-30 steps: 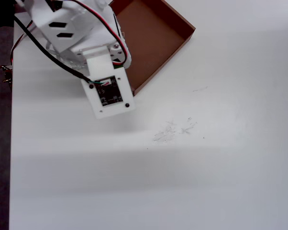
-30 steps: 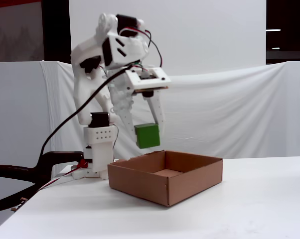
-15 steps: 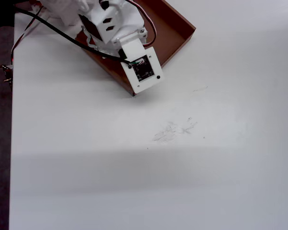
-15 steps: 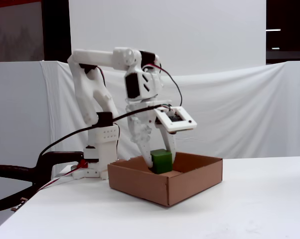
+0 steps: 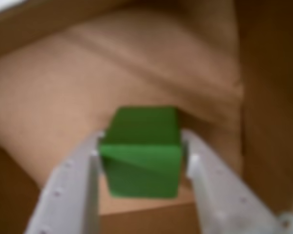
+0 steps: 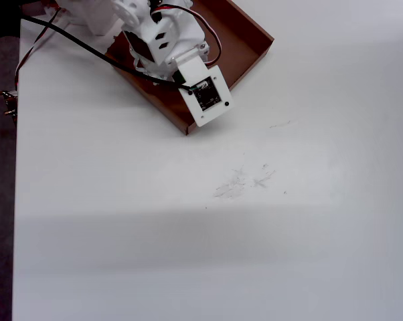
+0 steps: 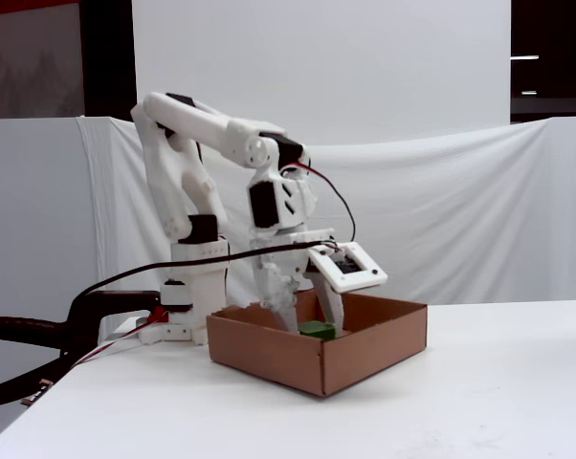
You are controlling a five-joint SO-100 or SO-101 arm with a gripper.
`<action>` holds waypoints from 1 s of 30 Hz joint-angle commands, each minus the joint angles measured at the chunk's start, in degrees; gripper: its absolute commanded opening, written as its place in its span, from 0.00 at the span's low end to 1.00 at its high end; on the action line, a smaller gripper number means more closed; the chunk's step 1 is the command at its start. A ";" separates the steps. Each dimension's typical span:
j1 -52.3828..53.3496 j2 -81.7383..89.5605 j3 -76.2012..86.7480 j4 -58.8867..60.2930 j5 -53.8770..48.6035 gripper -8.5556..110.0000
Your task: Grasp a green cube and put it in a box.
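Gripper [image 5: 141, 161] fingers clamp the green cube [image 5: 141, 148] from both sides, holding it low inside the box [image 7: 269, 349], directly between the fingertips and seemingly at or just above the brown floor, so release likely needs only an opening.

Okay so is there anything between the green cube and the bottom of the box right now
Nothing visible. In the wrist view the green cube sits between the gripper fingers over bare cardboard floor of the box. In the fixed view it is already below the box wall; whether it touches the floor cannot be told.
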 commanded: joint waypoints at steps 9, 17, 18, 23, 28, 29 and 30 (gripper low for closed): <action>2.90 1.67 -4.13 3.16 -0.26 0.26; 12.57 3.69 -14.24 8.35 -1.23 0.28; 13.89 3.96 -15.29 8.35 -1.32 0.28; 21.36 5.10 -20.48 10.46 -3.43 0.29; 30.50 6.50 -22.15 11.87 -8.61 0.29; 32.61 7.03 -21.53 11.25 -10.28 0.29; 34.63 7.73 -20.48 9.84 -11.25 0.29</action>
